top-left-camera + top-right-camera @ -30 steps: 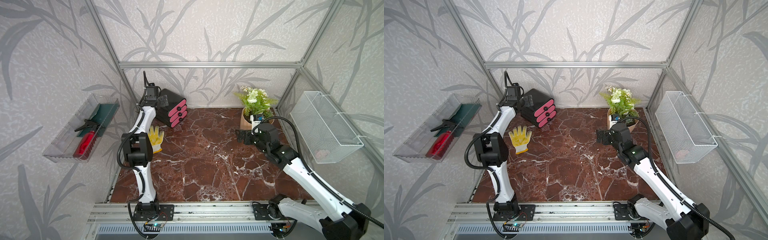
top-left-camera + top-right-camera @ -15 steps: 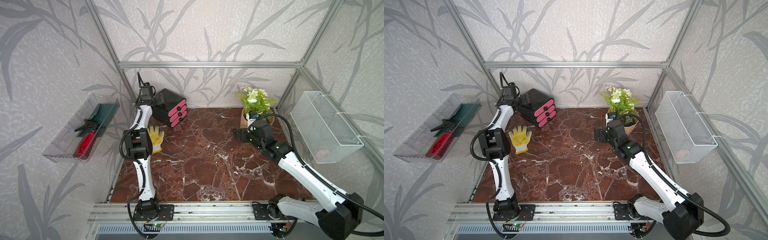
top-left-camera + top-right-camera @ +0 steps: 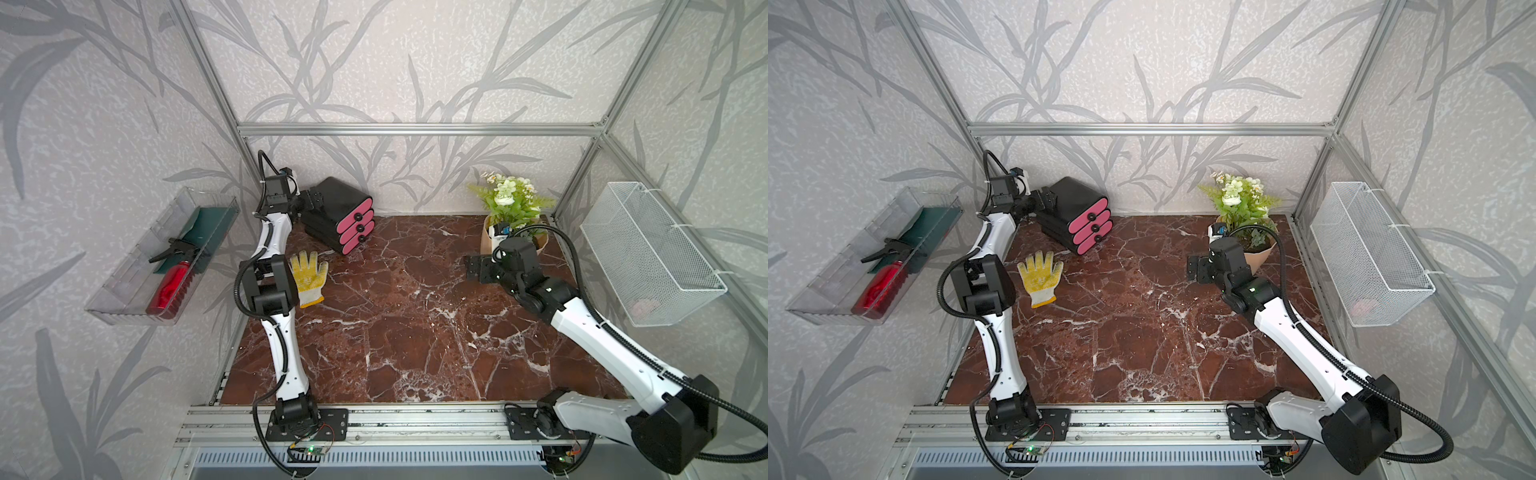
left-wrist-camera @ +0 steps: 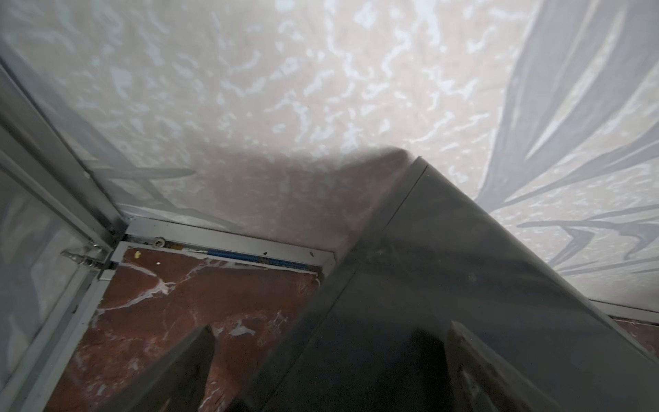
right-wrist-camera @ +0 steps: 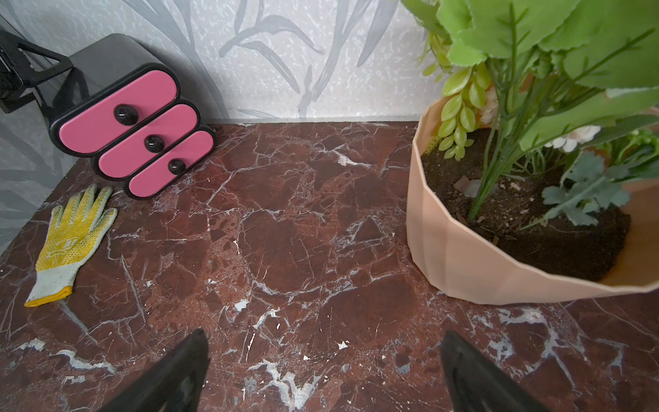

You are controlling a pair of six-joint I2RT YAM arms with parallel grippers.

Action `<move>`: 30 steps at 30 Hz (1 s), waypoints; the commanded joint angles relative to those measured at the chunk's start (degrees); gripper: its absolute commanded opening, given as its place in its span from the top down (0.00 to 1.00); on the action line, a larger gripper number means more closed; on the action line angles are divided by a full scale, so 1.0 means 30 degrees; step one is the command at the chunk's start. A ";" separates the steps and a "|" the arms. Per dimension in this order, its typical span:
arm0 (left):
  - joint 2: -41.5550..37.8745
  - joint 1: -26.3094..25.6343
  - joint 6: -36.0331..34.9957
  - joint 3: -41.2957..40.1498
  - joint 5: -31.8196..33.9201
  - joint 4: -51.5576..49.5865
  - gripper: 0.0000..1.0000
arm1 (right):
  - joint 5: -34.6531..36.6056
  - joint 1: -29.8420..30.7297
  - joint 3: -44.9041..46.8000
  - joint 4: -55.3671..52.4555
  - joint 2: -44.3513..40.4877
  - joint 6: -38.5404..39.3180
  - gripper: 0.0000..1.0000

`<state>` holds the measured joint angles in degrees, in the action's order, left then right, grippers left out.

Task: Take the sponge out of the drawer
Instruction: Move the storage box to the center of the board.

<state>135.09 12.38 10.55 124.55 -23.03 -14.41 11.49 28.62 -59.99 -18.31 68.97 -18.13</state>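
1. The drawer box (image 3: 338,197) stands askew at the back left corner of the table (image 3: 415,332), close to the wall. Its three pink drawers (image 3: 356,227) are all shut.
2. The sponge shows in no view, so I cannot tell which drawer holds it.
3. The left gripper (image 3: 311,202) is at the box's back left side, jaws apart. In the left wrist view one finger (image 4: 178,374) is over the table and the other (image 4: 478,374) is over the box's black shell. I cannot tell whether either touches the box.
4. The right gripper (image 3: 477,269) has its jaws spread wide and holds nothing. It hangs high over the table just beside the plant pot (image 3: 487,239), faces the drawers and is well apart from them.
5. A yellow glove (image 3: 308,277) lies flat on the table in front of the box, next to the left arm's elbow.
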 commanded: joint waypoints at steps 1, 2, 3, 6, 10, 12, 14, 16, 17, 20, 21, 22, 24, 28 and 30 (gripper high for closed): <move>-0.1508 -0.0634 -0.0555 -0.2254 -0.2544 -0.0300 0.01 | -0.0186 0.0120 -0.0045 0.0326 -0.0239 0.0197 0.00; -0.2079 -0.0790 -0.0624 -0.3132 -0.2627 -0.0016 0.01 | -0.0250 0.0126 0.0080 0.0458 -0.0324 0.0188 0.00; -0.2610 -0.0927 -0.0648 -0.3933 -0.2759 0.0187 0.01 | -0.0338 0.0124 0.0157 0.0589 -0.0398 0.0172 0.00; -0.4145 -0.1524 -0.0985 -0.6126 -0.3074 0.0552 0.01 | -0.0596 0.0125 0.0340 0.1013 -0.0490 0.0308 0.00; -0.6368 -0.2558 -0.1318 -0.8962 -0.2344 0.0973 0.01 | -0.1272 0.0113 0.0182 0.2102 -0.0123 0.0872 0.01; -0.7486 -0.2973 -0.1337 -0.9969 -0.1349 0.1191 0.01 | -0.2053 0.0127 -0.0382 0.2970 0.0723 0.1405 0.01; -0.8174 -0.3071 -0.1110 -1.0228 -0.0876 0.1212 0.01 | -0.3015 0.0127 -0.1217 0.3590 0.1830 0.1657 0.01; -0.8438 -0.3105 -0.0979 -0.9595 -0.0160 0.0601 0.01 | -0.3772 0.0155 -0.2009 0.4459 0.3010 0.1780 0.01; -0.8417 -0.3090 -0.1040 -0.9015 0.0290 0.0144 0.01 | -0.4221 0.0157 -0.2497 0.4946 0.3694 0.1866 0.01; -0.7489 -0.3119 -0.1400 -0.6739 0.1368 -0.1099 0.01 | -0.4967 0.0384 -0.3969 0.5876 0.5641 0.2137 0.01; -0.6971 -0.3087 -0.1520 -0.5785 0.1426 -0.1575 0.01 | -0.5158 0.0504 -0.4344 0.6178 0.6197 0.2267 0.01; -0.6226 -0.3080 -0.1644 -0.4737 0.1462 -0.2198 0.01 | -0.5312 0.0662 -0.4779 0.6499 0.6820 0.2440 0.01; -0.4612 -0.3052 -0.1786 -0.2189 0.1575 -0.3366 0.01 | -0.5435 0.0910 -0.5531 0.6700 0.7916 0.2517 0.01; -0.1623 -0.3025 -0.1682 0.1832 0.1128 -0.4518 0.01 | -0.5882 0.1437 -0.6246 0.7526 0.9367 0.2745 0.01; -0.0571 -0.2989 -0.1307 0.2768 0.0528 -0.4084 0.01 | -0.6153 0.1616 -0.6554 0.7836 1.0136 0.2874 0.01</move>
<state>128.92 3.42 7.14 129.97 -19.90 -22.35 -4.64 32.71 -77.58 1.61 97.56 -10.94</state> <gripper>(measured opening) 0.994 0.992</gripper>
